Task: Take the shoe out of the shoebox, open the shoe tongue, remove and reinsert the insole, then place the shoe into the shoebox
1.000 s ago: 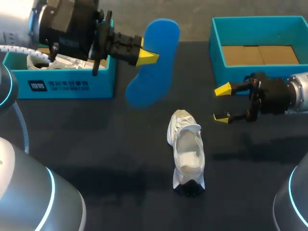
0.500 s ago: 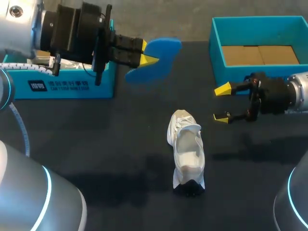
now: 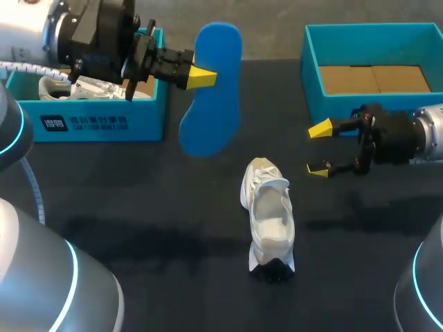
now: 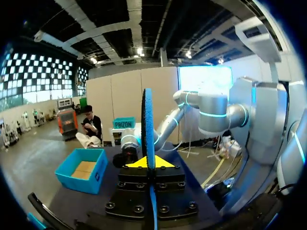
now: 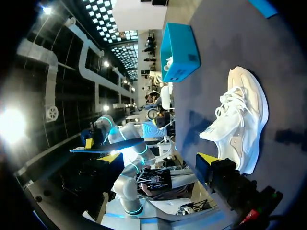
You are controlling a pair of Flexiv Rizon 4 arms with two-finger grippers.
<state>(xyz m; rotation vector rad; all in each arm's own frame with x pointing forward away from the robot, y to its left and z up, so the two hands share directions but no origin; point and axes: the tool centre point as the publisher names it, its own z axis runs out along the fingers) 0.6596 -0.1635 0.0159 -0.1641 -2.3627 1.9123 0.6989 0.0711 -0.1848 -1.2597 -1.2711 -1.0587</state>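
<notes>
- My left gripper point(image 3: 201, 77) is clamped on the long blue foam insole point(image 3: 211, 90), and the left wrist view shows the two yellow tips pressed on either face of the sheet point(image 4: 147, 129), which is edge-on there.
- Half a second ago the insole looked nearly flat from the head view, a short blue sliver. It has now rolled so that its broad face points up at the camera and its length runs from the far edge of the black table point(image 3: 159, 207) toward the near edge.
- The insole hangs in the air above the table's far half. It is beside the printed teal box point(image 3: 104, 123) at the far left corner, and clear of the shoe.
- The left gripper has pulled back a little toward that box, which has a second pale shoe point(image 3: 90, 86) in it.
- The white mesh shoe point(image 3: 268, 221) has not moved. It stands upright near the middle of the table, opening up, with its dark end toward the near edge.
- My right gripper point(image 3: 318, 149) has also stayed where it was, fingers spread with nothing between them. It sits by the right edge, just in front of the open teal shoebox with a brown floor point(image 3: 311, 62) at the far right corner.
- The right wrist view has the white shoe point(image 5: 240, 124) ahead of that gripper, apart from it.
</notes>
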